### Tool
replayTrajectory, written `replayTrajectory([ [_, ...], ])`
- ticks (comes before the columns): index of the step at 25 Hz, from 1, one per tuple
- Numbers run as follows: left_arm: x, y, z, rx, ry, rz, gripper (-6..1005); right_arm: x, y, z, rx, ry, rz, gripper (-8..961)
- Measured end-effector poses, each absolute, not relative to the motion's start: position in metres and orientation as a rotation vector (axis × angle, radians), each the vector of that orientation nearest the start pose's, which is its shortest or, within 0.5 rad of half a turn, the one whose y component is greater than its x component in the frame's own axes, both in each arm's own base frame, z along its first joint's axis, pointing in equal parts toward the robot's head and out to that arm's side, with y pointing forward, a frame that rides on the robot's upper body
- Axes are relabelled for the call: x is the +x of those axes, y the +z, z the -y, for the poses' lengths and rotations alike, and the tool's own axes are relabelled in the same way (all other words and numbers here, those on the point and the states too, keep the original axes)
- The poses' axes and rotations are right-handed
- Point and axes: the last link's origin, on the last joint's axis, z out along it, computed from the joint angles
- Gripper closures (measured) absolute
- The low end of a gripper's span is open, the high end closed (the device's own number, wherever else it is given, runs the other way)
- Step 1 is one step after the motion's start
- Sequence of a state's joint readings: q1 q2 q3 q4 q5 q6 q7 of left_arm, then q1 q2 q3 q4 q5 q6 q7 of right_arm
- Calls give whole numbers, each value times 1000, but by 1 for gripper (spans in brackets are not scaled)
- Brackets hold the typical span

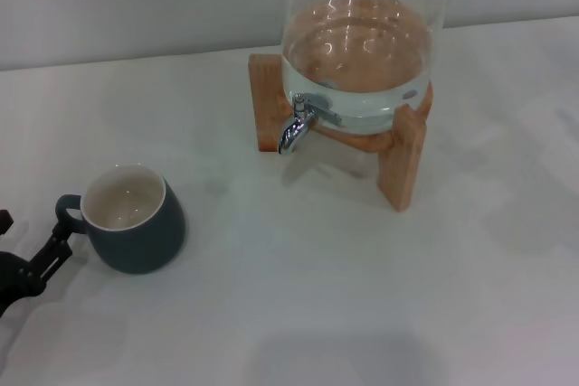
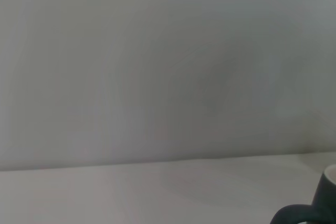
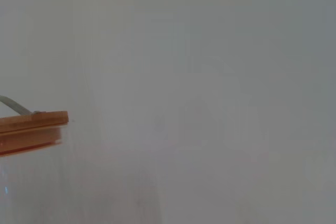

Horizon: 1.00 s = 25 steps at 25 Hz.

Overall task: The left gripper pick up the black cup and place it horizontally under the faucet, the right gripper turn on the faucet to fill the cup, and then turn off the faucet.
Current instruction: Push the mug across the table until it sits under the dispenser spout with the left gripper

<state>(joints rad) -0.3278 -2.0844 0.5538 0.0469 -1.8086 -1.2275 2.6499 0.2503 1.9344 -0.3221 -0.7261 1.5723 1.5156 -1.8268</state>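
Note:
The black cup stands upright on the white table at the front left, cream inside showing, its loop handle pointing left. My left gripper is at the left edge right beside the handle, open, with one finger reaching up to the handle. The cup's edge and handle also show in the left wrist view. The chrome faucet points down from the glass water dispenser at the back centre, well to the right of the cup. My right gripper is out of view.
The dispenser sits on a wooden stand whose legs flank the faucet. Its wooden lid shows in the right wrist view. A pale wall runs behind the table.

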Motion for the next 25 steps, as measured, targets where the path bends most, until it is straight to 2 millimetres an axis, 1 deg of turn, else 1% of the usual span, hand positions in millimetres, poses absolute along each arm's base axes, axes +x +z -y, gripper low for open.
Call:
replayTrajectory([
  [4, -362, -42, -273, -1947, -645, 705, 138, 366, 178, -281, -1844, 869, -612, 176],
  [11, -358, -44, -279, -1963, -647, 691, 151, 366, 178, -281, -1843, 868, -610, 176],
  [25, -356, -42, -284, -1959, -653, 679, 189, 366, 180, -281, -1833, 878, -607, 175],
])
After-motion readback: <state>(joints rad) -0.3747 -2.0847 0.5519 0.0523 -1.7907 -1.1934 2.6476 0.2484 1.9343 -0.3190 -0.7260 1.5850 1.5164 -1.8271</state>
